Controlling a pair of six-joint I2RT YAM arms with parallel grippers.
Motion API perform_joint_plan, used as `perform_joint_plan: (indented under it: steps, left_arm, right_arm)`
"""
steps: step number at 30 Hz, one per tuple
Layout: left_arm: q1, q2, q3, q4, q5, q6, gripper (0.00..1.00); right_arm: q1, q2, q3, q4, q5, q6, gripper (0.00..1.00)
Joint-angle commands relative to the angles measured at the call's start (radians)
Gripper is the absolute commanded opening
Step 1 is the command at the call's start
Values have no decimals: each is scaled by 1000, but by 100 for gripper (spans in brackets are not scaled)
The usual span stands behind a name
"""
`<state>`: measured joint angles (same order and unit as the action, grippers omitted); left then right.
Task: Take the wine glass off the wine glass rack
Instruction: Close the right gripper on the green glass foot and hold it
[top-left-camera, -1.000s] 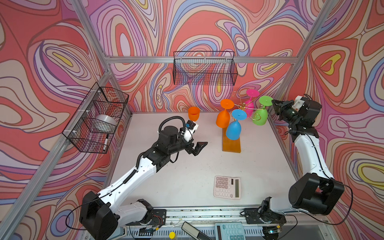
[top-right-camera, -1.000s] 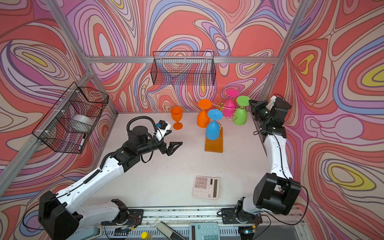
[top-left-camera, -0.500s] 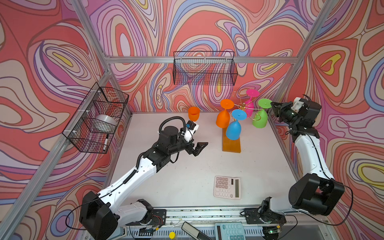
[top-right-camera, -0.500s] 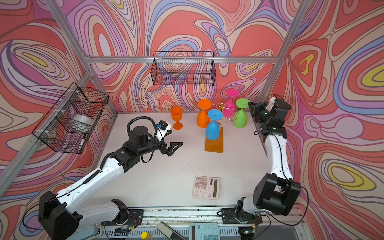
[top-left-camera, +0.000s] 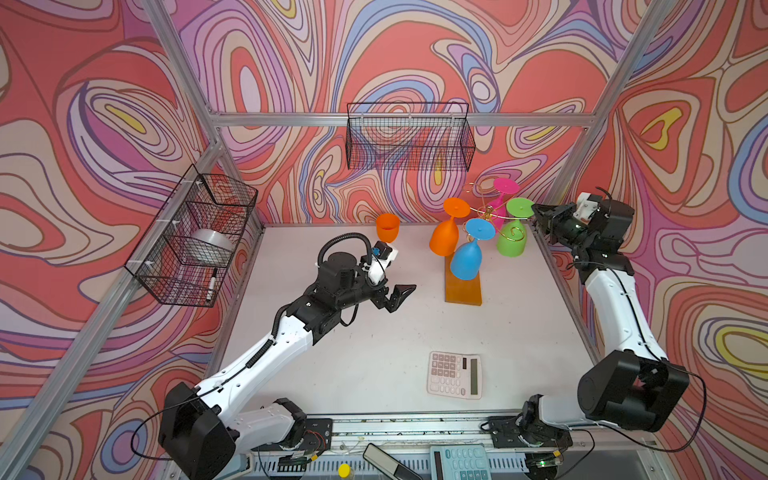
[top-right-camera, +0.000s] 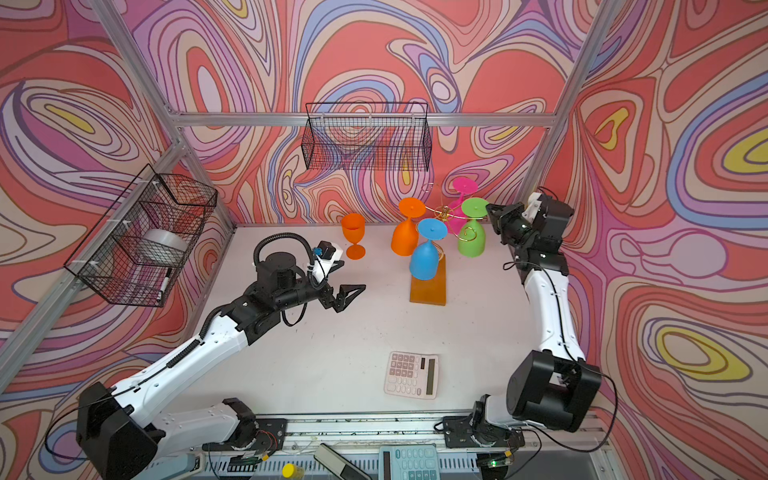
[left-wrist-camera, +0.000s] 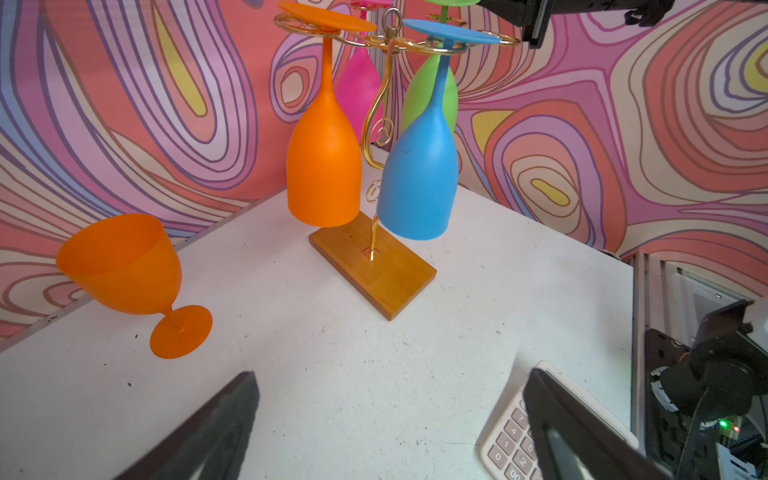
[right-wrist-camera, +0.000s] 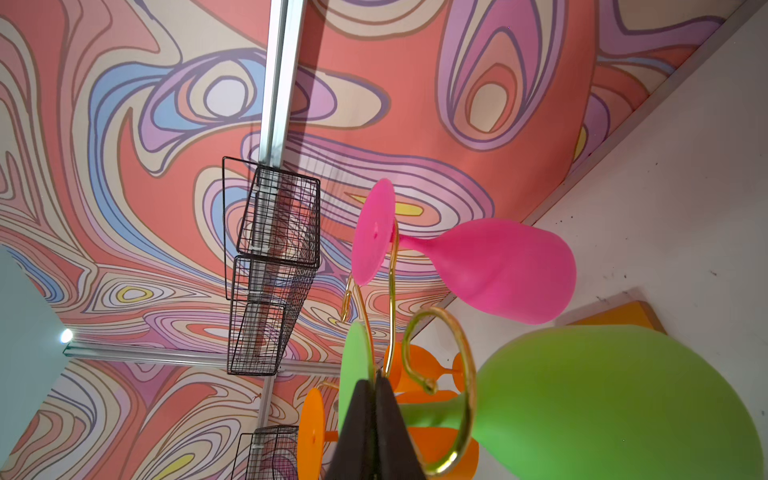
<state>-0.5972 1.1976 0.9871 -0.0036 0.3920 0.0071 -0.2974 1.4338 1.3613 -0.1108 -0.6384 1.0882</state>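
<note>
The right hand (right-wrist-camera: 376, 390), its fingers pressed together and holding the green wine glass by the edge of its foot, reaches level with the top of the wine glass rack (top-left-camera: 464, 291), which stands toward the far right corner of the table (top-left-camera: 374, 353). Its tip sits at the foot of the green wine glass (right-wrist-camera: 623, 403), which hangs bowl down with its long axis upright from a curled gold arm on the side of the rack facing the table's right edge. The right arm rises from the near right corner along the right edge, its wrist bent in toward the rack. This hand is much the nearer of the two, and the glass looks set to come free only by sliding outward along the curl, toward that edge. The left hand (top-left-camera: 399, 297), fingers spread and empty, hovers over the middle of the table, pointing at the rack but well apart from it. An orange glass (top-left-camera: 387, 227) stands upright near the far edge. Blue (top-left-camera: 467, 259), orange (top-left-camera: 444, 239) and pink (top-left-camera: 498, 208) glasses hang on the rack's other arms.
</note>
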Motion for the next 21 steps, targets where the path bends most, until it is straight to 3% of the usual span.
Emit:
perform_joint_plan:
  steps: [1, 21]
  left_arm:
    - [-14, -26, -7, 6, 5, 17, 100]
    - [-19, -30, -7, -5, -9, 34, 100]
  right_arm:
    - [8, -20, 29, -5, -7, -21, 0]
    - [27, 91, 93, 123, 29, 12, 0]
